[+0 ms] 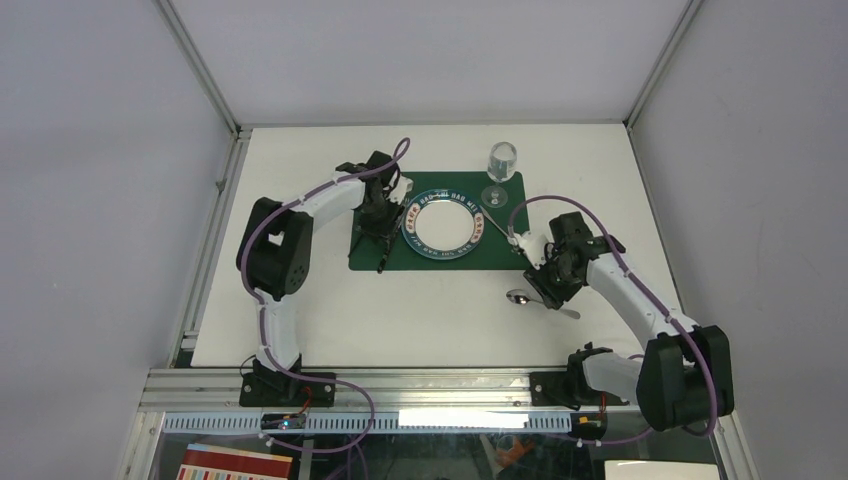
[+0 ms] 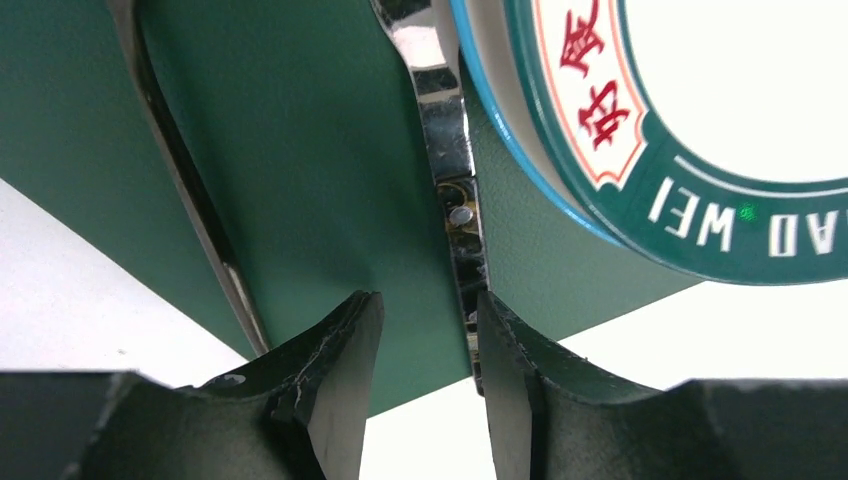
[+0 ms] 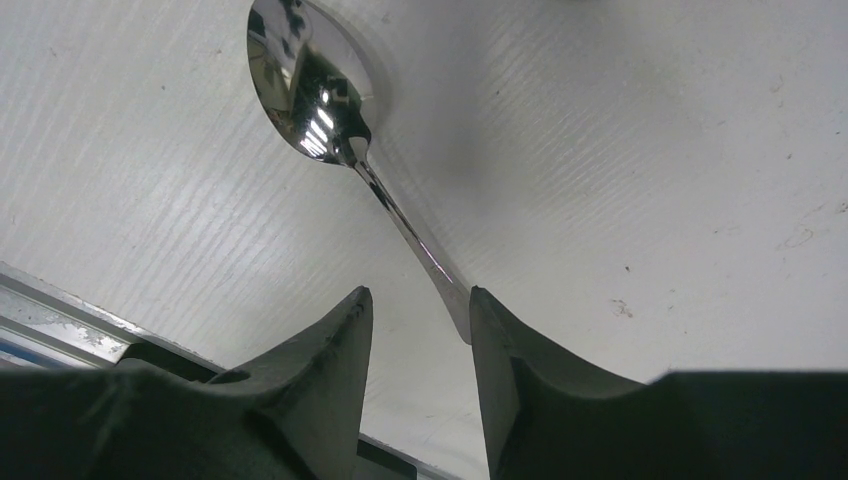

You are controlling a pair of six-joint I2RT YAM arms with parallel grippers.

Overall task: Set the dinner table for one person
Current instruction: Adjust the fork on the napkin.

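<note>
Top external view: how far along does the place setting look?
Done: plate on the green placemat, wine glass at its far right corner, a thin utensil right of the plate. In hand: the left gripper, jaws open, at a shiny cutlery handle beside the plate; the right gripper, jaws open, at the handle tip of the spoon. Left: the spoon lies off the mat on the dinner table.

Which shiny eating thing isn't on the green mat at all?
The spoon, lying on the bare white table by the right gripper. The other cutlery lies on the green mat beside the plate.
</note>
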